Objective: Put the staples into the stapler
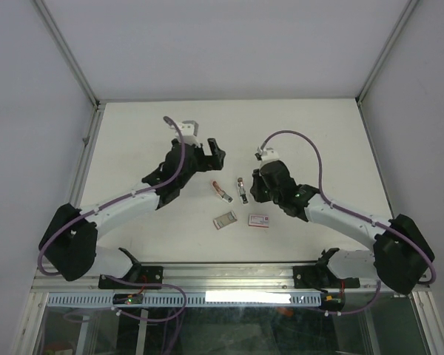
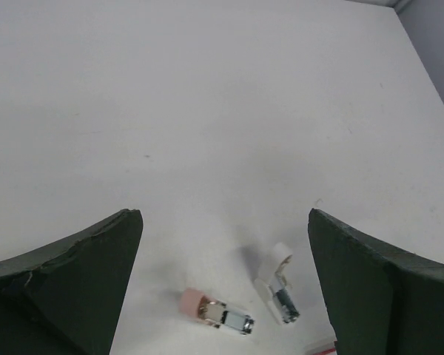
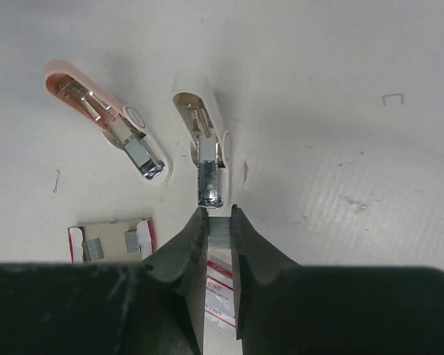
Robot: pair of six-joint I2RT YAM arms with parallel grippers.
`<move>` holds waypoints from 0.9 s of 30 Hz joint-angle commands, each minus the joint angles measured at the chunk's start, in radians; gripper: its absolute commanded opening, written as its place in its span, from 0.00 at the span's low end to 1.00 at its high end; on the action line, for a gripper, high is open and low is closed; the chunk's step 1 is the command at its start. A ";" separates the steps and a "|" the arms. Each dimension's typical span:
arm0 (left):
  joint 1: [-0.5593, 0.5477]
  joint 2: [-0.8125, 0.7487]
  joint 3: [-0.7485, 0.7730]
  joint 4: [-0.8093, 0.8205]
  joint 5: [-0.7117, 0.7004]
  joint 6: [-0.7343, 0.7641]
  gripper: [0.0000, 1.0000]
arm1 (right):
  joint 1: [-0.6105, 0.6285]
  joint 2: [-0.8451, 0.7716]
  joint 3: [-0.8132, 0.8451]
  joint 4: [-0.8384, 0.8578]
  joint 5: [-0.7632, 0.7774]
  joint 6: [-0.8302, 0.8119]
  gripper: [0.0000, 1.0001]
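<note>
Two small staplers lie opened on the table, a white stapler [image 3: 205, 148] [image 1: 242, 190] [image 2: 279, 285] and a pink stapler [image 3: 107, 122] [image 1: 220, 191] [image 2: 216, 313]. My right gripper [image 3: 219, 214] [image 1: 253, 189] is shut on a silvery strip of staples [image 3: 220, 229], whose front end sits just short of the white stapler's open metal channel. Below the right fingers lies the white staples box with the red label [image 3: 220, 285] [image 1: 259, 221]. Its inner tray [image 3: 111, 240] [image 1: 224, 220] holds a few staple strips. My left gripper [image 2: 226, 222] [image 1: 214, 151] hangs open above the table, beyond the staplers, holding nothing.
A single loose staple [image 3: 392, 98] lies to the right of the white stapler and another bent one [image 3: 56, 180] to the left of the pink one. Grey walls and metal rails [image 1: 89, 140] bound the table on three sides.
</note>
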State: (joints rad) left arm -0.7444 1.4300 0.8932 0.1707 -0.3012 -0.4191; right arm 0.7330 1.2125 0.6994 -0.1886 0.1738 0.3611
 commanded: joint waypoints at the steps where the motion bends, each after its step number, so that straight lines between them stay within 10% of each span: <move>1: 0.075 -0.158 -0.174 0.082 0.045 -0.059 0.99 | 0.078 0.078 0.056 0.100 0.086 -0.030 0.13; 10: 0.086 -0.343 -0.493 0.248 -0.184 0.042 0.99 | 0.153 0.219 0.097 0.178 0.155 -0.073 0.12; 27: 0.085 -0.364 -0.519 0.273 -0.167 0.051 0.99 | 0.155 0.325 0.139 0.190 0.196 -0.125 0.12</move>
State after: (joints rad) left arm -0.6548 1.0943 0.3664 0.3695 -0.4488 -0.3820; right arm 0.8818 1.5326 0.7975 -0.0456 0.3351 0.2550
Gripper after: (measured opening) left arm 0.989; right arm 0.170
